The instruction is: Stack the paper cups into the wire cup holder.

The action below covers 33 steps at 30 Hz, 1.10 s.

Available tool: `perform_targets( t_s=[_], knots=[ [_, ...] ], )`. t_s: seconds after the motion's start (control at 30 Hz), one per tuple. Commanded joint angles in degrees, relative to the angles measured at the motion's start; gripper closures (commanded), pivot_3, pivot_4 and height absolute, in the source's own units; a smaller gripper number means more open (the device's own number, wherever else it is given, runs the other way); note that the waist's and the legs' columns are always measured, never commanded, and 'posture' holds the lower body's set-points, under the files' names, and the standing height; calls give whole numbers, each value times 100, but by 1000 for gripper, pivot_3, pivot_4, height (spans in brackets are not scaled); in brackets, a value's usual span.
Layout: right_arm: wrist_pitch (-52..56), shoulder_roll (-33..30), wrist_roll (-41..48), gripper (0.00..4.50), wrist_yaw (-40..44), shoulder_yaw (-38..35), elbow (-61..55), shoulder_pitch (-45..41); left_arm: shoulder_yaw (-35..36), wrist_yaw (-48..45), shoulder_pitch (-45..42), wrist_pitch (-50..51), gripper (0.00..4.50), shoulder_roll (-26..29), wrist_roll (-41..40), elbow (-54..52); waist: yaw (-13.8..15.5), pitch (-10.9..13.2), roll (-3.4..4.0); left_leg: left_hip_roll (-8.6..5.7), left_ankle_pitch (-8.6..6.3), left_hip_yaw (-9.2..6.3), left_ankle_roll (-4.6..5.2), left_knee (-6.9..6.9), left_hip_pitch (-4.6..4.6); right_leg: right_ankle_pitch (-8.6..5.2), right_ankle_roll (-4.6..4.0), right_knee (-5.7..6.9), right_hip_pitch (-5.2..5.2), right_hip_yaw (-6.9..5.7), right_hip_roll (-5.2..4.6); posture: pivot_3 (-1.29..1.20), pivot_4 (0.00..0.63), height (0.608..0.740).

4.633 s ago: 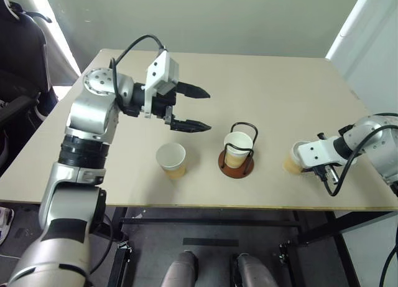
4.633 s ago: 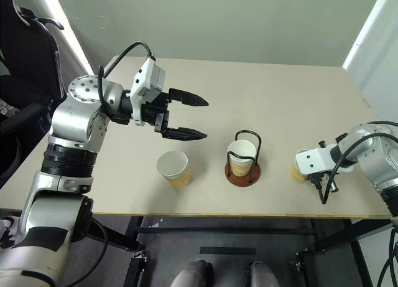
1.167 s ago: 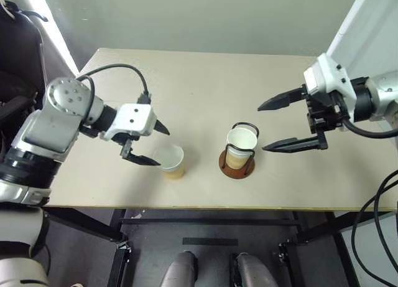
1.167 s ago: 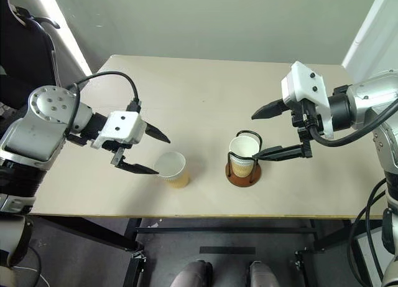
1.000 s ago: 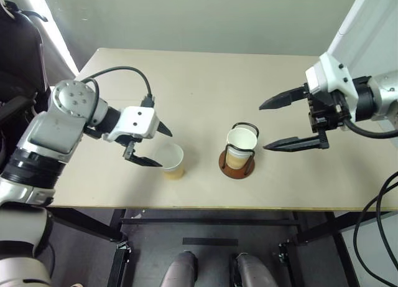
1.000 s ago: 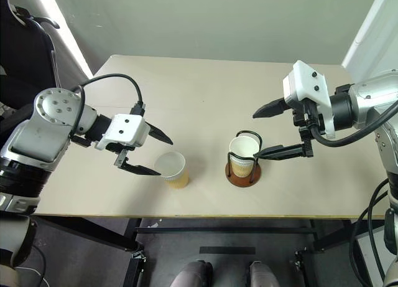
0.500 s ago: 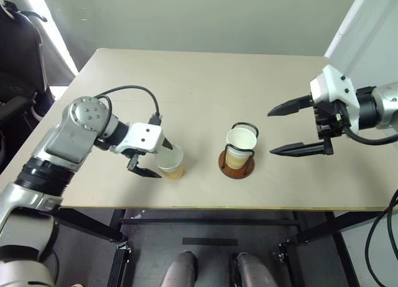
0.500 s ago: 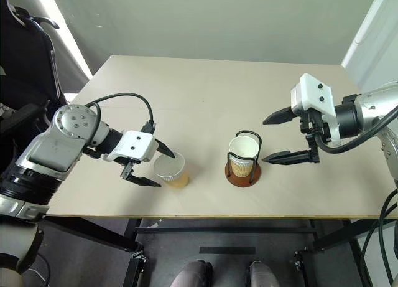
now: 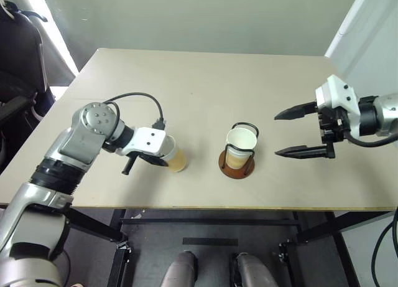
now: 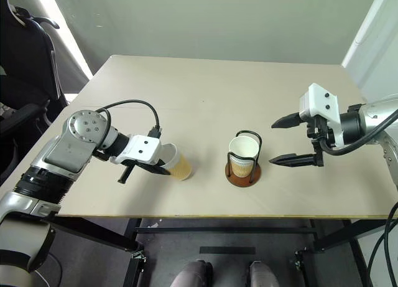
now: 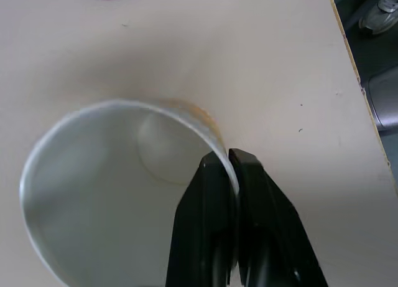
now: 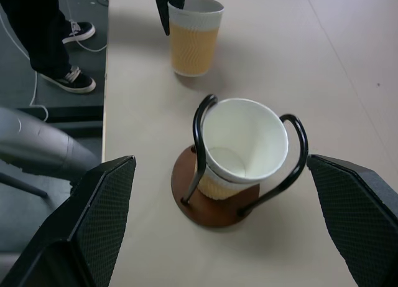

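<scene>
While the left gripper [image 11: 231, 169] pinches the rim of a light, crushable paper cup [image 9: 172, 157] left of the wire cup holder [image 9: 237, 151], the right gripper [image 9: 297, 130] hangs spread wide at right.

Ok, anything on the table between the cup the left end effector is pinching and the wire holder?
Nothing visible. Bare table lies between the held paper cup and the wire cup holder, which already has cups inside.

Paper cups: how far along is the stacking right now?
Done: cups sit nested in the wire cup holder. In hand: the left gripper has pinched the rim of the last loose cup. Left: carry it into the holder. The right gripper hangs open beside.
</scene>
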Motion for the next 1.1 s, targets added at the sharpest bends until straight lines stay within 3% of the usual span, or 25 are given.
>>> perform_targets(
  t_s=[0.03,0.23,0.47,0.8,1.1],
  knots=[
    [-477,-225,-291,0,151,-82,330,-15,161,-239,-203,-24,4483,-8,-82,-35,1,0,0,0,0,0,0,0,-1,0,0,0,0,0,0,0,150,740],
    [-1345,-379,-1012,0,539,360,1248,-224,160,-240,-668,-203,4483,-143,-91,352,4,0,0,0,-1,0,2,3,0,5,8,1,1,0,0,0,150,740],
    [-1991,-251,-1532,0,710,578,1968,-416,363,221,-1730,-662,4483,-736,50,1419,20,0,0,0,-4,0,7,7,-3,13,21,1,2,0,-2,0,150,740],
    [-1031,-250,-1122,0,748,344,1160,-238,728,286,-2478,-686,4483,-1540,-317,1714,36,0,0,1,-10,3,14,8,-13,18,31,-15,3,-1,-1,0,150,740],
    [-855,-284,-1121,0,545,288,995,-105,914,302,-2658,-539,4483,-2078,-494,1825,46,0,0,1,-18,4,26,31,-9,22,40,-14,14,0,-1,0,150,740]
  ],
)
